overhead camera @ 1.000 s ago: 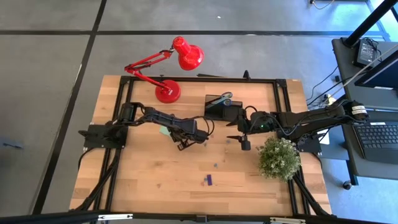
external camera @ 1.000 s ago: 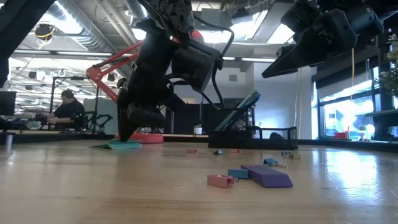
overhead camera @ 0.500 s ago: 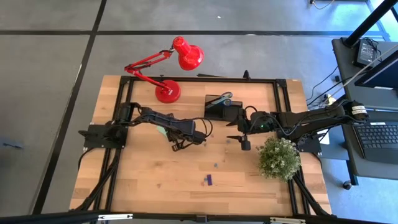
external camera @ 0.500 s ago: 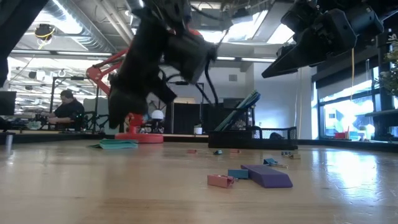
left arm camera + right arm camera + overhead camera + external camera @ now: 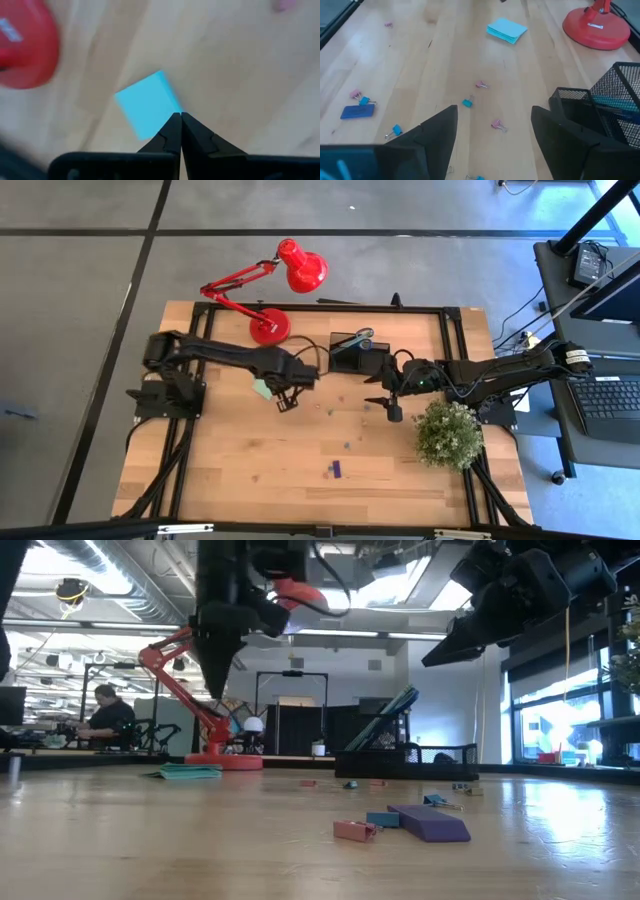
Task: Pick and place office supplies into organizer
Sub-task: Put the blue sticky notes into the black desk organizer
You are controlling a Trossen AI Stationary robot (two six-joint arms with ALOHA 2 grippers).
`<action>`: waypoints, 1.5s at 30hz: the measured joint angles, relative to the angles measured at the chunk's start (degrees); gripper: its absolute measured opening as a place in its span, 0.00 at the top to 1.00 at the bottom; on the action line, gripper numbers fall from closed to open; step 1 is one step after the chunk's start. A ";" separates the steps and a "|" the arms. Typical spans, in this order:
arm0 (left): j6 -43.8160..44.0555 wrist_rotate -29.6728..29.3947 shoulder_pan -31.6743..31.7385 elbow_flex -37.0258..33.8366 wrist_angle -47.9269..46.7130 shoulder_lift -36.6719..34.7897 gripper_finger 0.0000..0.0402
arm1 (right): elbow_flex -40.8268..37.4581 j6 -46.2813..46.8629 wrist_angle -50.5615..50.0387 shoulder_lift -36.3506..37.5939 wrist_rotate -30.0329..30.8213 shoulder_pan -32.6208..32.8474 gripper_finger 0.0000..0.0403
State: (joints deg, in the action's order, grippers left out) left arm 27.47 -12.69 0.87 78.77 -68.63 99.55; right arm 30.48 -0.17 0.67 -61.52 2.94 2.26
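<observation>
Sticky-note pad (image 5: 263, 389) is the nearest supply. Left hand (image 5: 284, 402), fingers pressed together on nothing, hangs above the table (image 5: 240, 470); the pad lies flat just beside it, toward the lamp (image 5: 270, 328). Right hand (image 5: 376, 401) waits spread near the organizer (image 5: 350, 352).

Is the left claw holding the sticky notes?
No. The left claw is pinched shut on nothing, above the sticky-note pad lying on the table.

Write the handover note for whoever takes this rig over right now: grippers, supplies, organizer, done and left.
Left gripper: shut, empty, raised above the sticky-note pad.
Right gripper: open, empty, hovering beside the organizer.
Done: blue-handled scissors stand in the organizer.
Left: the pad lies flat near the lamp base; small clips and a purple piece are scattered on the table.
</observation>
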 joint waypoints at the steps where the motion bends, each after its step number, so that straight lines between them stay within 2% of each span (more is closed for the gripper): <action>1: -0.18 1.24 0.79 -2.38 2.53 -1.89 0.99 | 0.00 0.05 -0.16 0.00 0.00 0.00 0.37; 8: 6.91 2.74 5.33 -17.93 12.54 -12.03 0.99 | 0.00 -0.04 -1.46 0.00 0.00 0.00 0.37; 12: 9.88 4.13 6.56 -24.19 18.69 -12.72 1.00 | 0.00 -0.15 -1.61 0.00 0.00 0.00 0.37; 16: 12.47 4.25 6.98 -27.84 20.11 -11.19 0.99 | 0.00 -0.30 -1.48 0.00 0.00 0.02 0.37; 27: 13.85 3.89 7.16 -31.96 25.70 -9.97 1.00 | 0.02 -1.59 -1.09 0.00 0.02 0.00 0.37; 36: 13.48 4.33 7.16 -31.72 30.11 -4.41 0.99 | 0.02 -1.64 -0.92 0.00 0.02 0.01 0.37; 40: 14.83 6.84 7.11 -31.72 36.76 -4.40 0.99 | 0.02 -2.51 -0.94 0.00 -0.02 0.01 0.37; 45: 13.33 14.43 6.57 -30.17 45.91 -3.64 0.99 | 0.02 -5.21 0.79 -2.12 -0.07 0.20 0.37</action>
State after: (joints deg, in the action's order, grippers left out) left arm 40.80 1.74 7.44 48.60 -22.72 95.91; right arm 30.50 -5.38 1.46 -63.63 2.87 2.46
